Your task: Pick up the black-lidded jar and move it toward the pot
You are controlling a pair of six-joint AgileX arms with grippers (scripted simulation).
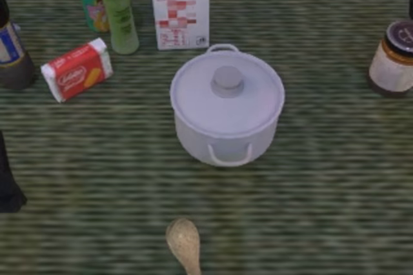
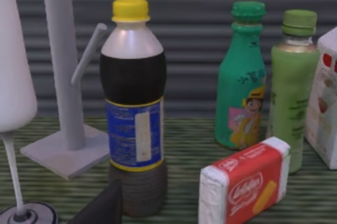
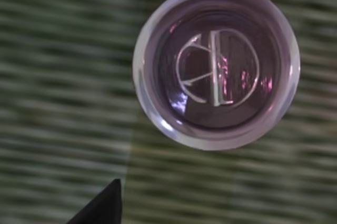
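Black fingertip (image 3: 100, 205) of our right gripper above the jar (image 3: 216, 66); jaw state: cannot tell.
Jar (image 1: 395, 57) stands ungrasped at the table's right edge, well apart from the pot (image 1: 227, 108). Risk: an off-centre descent would tip it. Left arm parked at left.

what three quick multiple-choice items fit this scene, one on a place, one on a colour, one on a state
1. Where does the black-lidded jar stand in the top view?
A. at the table's right edge
B. on the pot's lid
C. beside the wooden spoon

2. What colour is the cap of the dark bottle with the blue label?
A. green
B. yellow
C. red

3. How is the pot?
A. lidless
B. tipped over
C. upright with its lid on

Answers:
1 A, the jar sits far right, apart from the pot.
2 B, the left wrist view shows a yellow cap.
3 C, the flat lid and grey knob sit on top.
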